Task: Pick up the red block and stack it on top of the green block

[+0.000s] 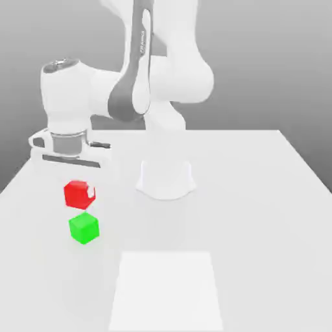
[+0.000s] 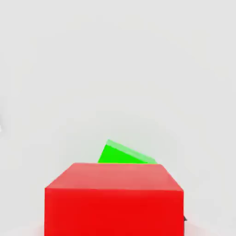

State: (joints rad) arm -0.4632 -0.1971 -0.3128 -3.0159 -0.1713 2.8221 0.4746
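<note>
The red block (image 2: 114,199), nearest the hand camera, appears gripped and lifted in the hand (image 1: 79,192). The green block (image 1: 84,228) sits on the desk (image 1: 259,214) at its six o'clock, close beneath.

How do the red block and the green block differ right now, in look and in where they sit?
Colour: the red block is bright red, the green block bright green.
Place: in the exterior view the red block appears above the green block with a small gap, just under the pincer; whether it is lifted off the table I cannot tell.
In the hand view the red block hides most of the green block.
Shared: both are plain matte cubes of similar size.
</note>
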